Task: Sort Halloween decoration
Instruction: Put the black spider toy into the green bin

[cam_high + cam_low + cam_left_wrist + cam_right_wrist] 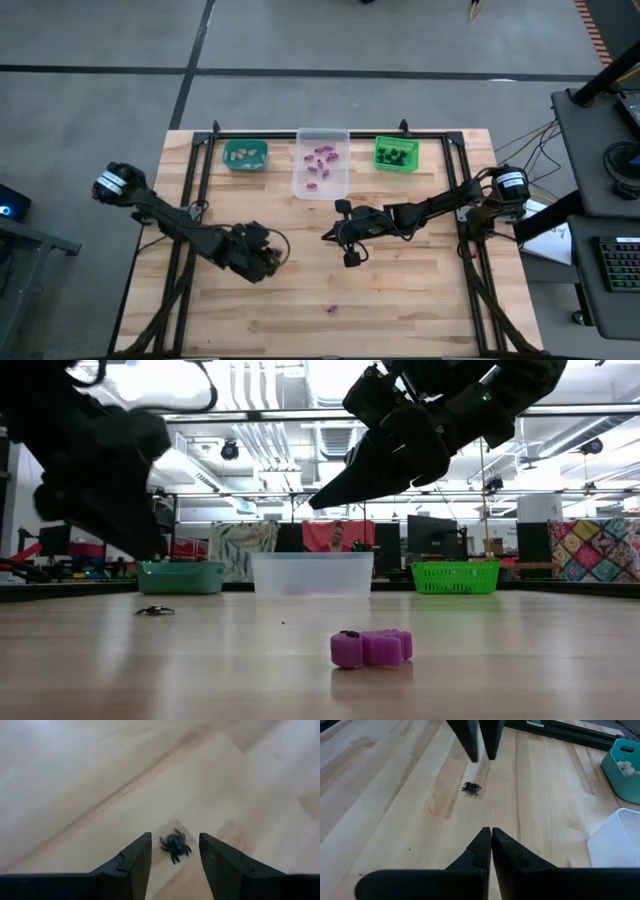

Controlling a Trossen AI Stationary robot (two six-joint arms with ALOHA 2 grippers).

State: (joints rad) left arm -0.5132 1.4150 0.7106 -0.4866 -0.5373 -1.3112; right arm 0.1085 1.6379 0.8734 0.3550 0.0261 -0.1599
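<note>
A black spider trinket lies on the wooden table, seen between and just beyond the open fingers of my left gripper, which hovers over it without touching. The right wrist view shows the same spider lying a short way clear of the left fingers. My right gripper is shut on nothing and hangs above the table's middle. A purple trinket rests near the table's near edge. In the low view the spider sits left of it.
Three bins stand in a row at the far edge: a teal bin with pale pieces, a clear bin with purple pieces, and a green bin with black pieces. Bare wood lies between the arms and along the near edge.
</note>
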